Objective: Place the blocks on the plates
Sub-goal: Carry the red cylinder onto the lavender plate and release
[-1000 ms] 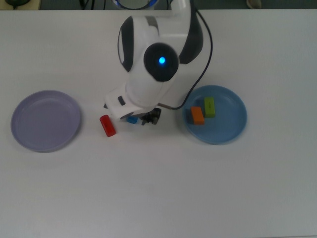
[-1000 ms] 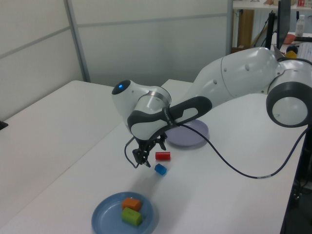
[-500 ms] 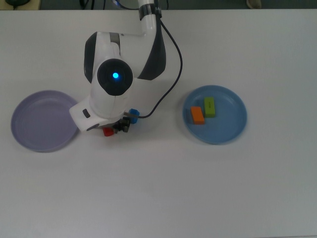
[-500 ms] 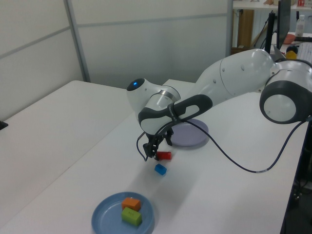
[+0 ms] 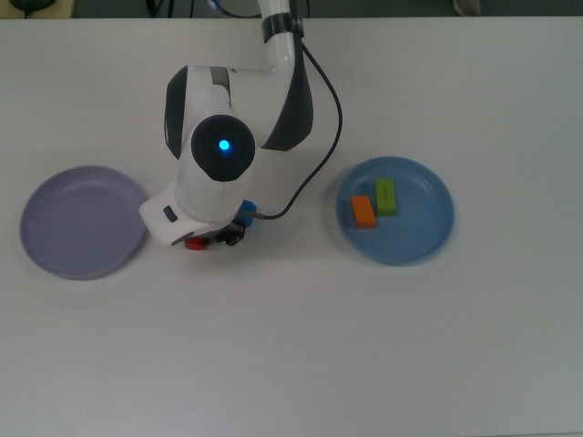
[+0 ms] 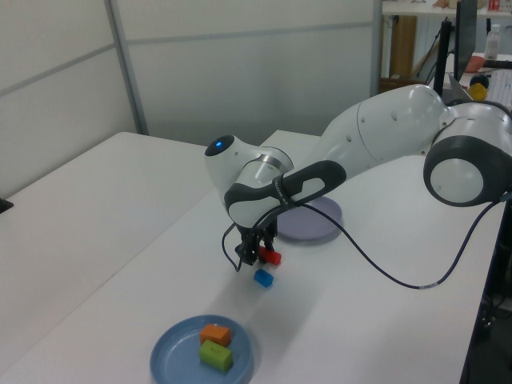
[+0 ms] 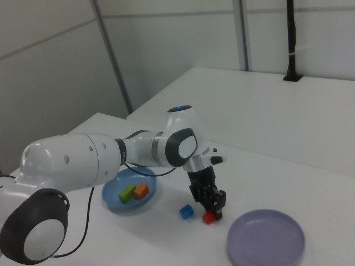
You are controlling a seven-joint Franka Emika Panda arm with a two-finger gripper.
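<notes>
- We log the table (image 5: 291, 364) first: white, with two plates and four blocks on it; the arm (image 6: 384, 128) reaches in over it.
- Lavender plate (image 5: 84, 221): no block on it, near the pincer, on the top view's left. In the right view it lies just past the pincer, toward the right view's right.
- Blue plate (image 5: 396, 210): well apart from the pincer, on the top view's right. It carries the orange block (image 5: 363, 211) and the green block (image 5: 386, 197), side by side, long axes running roughly up-down in the top view.
- Pincer (image 7: 211, 204): lowered to the table, its fingers straddling the red block (image 7: 209, 217). The block seems to rest on the table; we judge the fingers closed on it or nearly so.
- Red block: directly under the pincer tips. Only one end shows in the top view, so we cannot tell its long axis; in the left view it appears to point toward the left view's right.
- Blue block (image 6: 263, 278): just beside the pincer, apart from the red block, cube-like, no clear long axis.
- Step in hand, as we judge: grasping the red block. Two blocks are placed, two remain.
- Next move calls for a firm grip, a lift, then a short carry to the lavender plate.
</notes>
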